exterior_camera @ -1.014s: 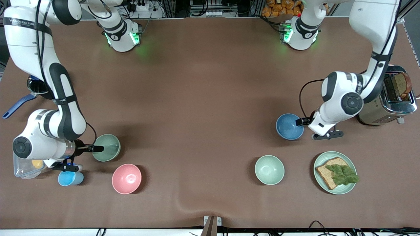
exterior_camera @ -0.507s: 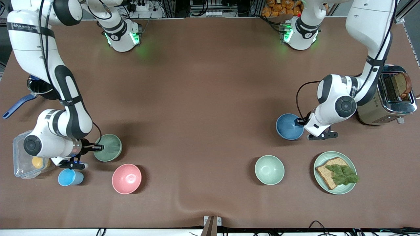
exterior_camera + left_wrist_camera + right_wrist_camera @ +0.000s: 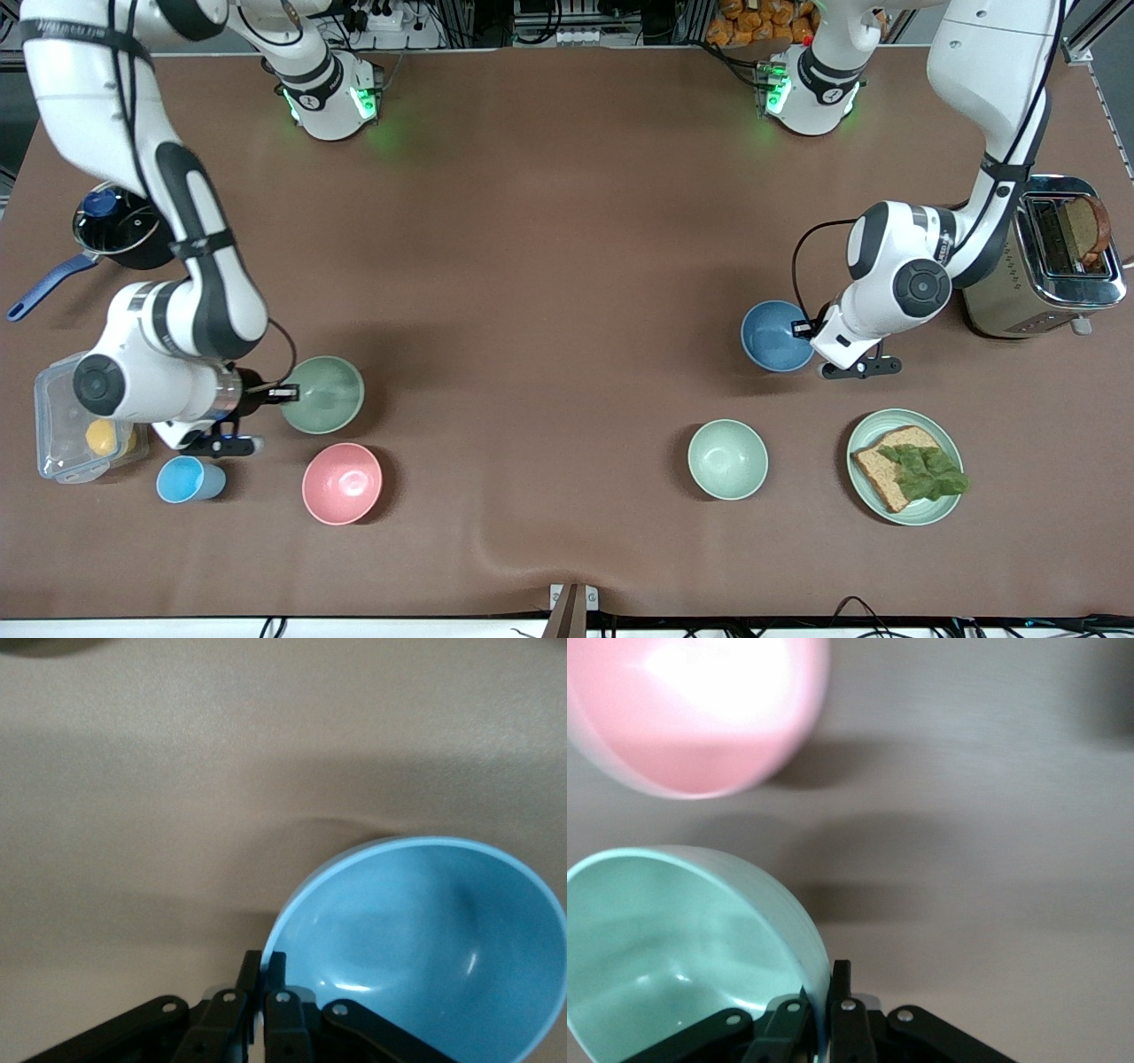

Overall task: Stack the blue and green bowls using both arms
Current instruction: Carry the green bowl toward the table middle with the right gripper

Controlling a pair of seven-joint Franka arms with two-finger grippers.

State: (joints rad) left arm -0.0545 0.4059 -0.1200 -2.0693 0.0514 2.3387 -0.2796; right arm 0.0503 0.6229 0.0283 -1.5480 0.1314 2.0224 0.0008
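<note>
The blue bowl (image 3: 776,335) is toward the left arm's end of the table, beside the toaster. My left gripper (image 3: 804,329) is shut on its rim and holds it; the left wrist view shows the bowl (image 3: 425,939) with its rim pinched between the fingers (image 3: 264,979). The sage-green bowl (image 3: 323,394) is toward the right arm's end, held tilted just above the table. My right gripper (image 3: 285,391) is shut on its rim; the right wrist view shows the bowl (image 3: 682,948) clamped at the gripper (image 3: 824,992).
A pink bowl (image 3: 342,483) and a light-blue cup (image 3: 188,479) lie nearer the camera than the green bowl. A pale mint bowl (image 3: 727,459) and a plate with bread and lettuce (image 3: 904,467) lie nearer than the blue bowl. A toaster (image 3: 1054,257), a pot (image 3: 115,226) and a plastic box (image 3: 75,430) stand at the table's ends.
My right gripper has carried the green bowl toward the table's middle, away from the plastic box. My left gripper has shifted the blue bowl slightly toward the middle and away from the camera.
</note>
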